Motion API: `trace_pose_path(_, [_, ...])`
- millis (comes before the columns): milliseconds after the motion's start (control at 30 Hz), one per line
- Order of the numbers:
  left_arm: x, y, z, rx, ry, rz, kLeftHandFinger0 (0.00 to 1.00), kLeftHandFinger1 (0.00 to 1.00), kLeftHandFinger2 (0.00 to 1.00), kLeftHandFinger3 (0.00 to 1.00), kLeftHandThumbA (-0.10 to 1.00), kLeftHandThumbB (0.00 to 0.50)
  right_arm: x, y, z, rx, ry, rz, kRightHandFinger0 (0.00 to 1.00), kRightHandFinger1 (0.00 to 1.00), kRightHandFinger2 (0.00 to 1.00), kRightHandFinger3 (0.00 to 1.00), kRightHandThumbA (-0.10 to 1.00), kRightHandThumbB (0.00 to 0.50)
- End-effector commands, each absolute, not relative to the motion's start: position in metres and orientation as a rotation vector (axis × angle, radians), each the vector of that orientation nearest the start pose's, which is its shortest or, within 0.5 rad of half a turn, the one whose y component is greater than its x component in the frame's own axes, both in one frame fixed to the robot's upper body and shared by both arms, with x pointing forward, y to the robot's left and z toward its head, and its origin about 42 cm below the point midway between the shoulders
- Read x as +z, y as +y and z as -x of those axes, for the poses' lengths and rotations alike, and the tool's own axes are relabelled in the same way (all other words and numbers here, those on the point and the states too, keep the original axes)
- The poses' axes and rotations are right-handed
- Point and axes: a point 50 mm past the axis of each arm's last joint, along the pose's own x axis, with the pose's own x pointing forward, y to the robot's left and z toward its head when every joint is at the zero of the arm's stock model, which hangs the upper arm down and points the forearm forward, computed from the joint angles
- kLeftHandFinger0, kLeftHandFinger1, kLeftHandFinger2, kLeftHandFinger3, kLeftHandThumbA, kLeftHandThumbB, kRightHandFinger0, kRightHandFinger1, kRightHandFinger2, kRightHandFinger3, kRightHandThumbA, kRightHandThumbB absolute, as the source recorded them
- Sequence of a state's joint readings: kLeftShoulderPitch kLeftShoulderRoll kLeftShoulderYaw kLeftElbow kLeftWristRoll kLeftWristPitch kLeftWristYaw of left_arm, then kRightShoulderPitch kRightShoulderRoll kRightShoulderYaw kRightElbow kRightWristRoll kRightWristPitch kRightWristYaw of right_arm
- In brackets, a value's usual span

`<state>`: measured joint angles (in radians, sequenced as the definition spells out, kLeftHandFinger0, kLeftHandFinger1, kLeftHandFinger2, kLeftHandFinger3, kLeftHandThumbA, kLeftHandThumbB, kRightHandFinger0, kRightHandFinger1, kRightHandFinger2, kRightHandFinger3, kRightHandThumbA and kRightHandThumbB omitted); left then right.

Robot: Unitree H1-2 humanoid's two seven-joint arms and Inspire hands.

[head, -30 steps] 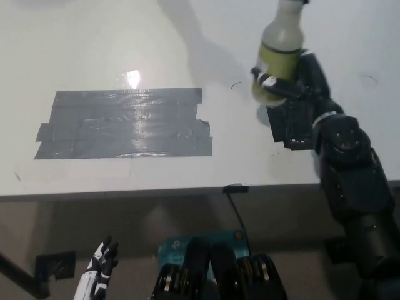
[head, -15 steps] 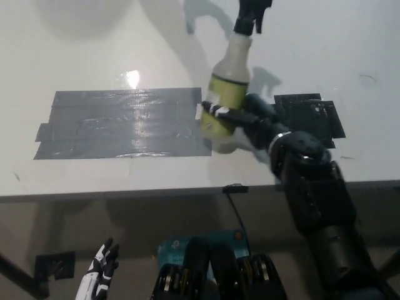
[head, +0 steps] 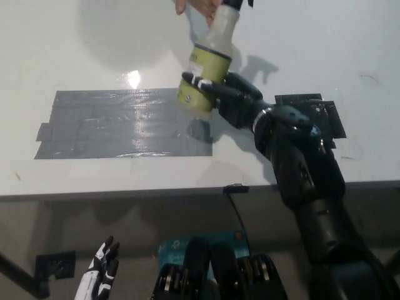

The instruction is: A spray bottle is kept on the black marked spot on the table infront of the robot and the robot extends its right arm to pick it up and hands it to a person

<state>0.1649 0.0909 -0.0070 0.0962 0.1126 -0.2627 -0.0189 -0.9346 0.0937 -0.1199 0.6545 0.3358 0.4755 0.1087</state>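
My black right hand (head: 228, 100) is shut on the spray bottle (head: 209, 62), a pale bottle with a yellow-green label and a black nozzle at the top edge. The bottle is lifted off the table and tilts up and to the right, above the right end of the grey tape patch (head: 125, 124). A person's hand (head: 199, 7) shows at the top edge, touching the bottle's neck. The black marked spot (head: 315, 115) lies on the table partly under my arm. My white left hand (head: 100, 275) rests low at the lower left, below the table edge, fingers apart.
The white table (head: 75, 44) spreads across the view, its front edge (head: 125, 195) running across the middle. A small black clip with a cable (head: 235, 189) sits on that edge. A dark bracket (head: 53, 265) lies on the floor at the lower left.
My right arm has carried the bottle left, from beside the black spot to over the grey tape. A person's hand has come in at the top and reached the bottle's neck.
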Motion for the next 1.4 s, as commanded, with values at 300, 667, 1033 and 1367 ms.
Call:
trace_pose_path(300, [0.063, 0.247, -0.227, -0.052, -0.052, -0.224, 1.0, 1.0, 1.0, 1.0, 0.89, 0.338, 0.331, -0.055, -0.541, 0.513, 0.173, -0.343, 0.0, 0.23, 0.66, 0.45, -0.1, 0.228])
trace_pose_path(667, [0.063, 0.246, -0.227, -0.07, -0.045, -0.231, 1.0, 1.0, 1.0, 1.0, 0.87, 0.331, 0.309, -0.047, -0.551, 0.486, 0.245, -0.29, 0.0, 0.24, 0.7, 0.61, -0.1, 0.234])
trace_pose_path(1033, [0.065, 0.245, -0.231, -0.08, -0.04, -0.219, 1.0, 1.0, 1.0, 1.0, 0.84, 0.342, 0.319, -0.07, -0.547, 0.632, 0.139, -0.259, 1.0, 1.0, 1.0, 1.0, 0.53, 0.487])
trace_pose_path(1367, [0.065, 0.244, -0.232, -0.089, -0.037, -0.209, 1.0, 1.0, 1.0, 1.0, 0.81, 0.317, 0.325, -0.15, -0.478, 0.573, -0.182, -0.096, 1.0, 1.0, 1.0, 1.0, 0.76, 0.5])
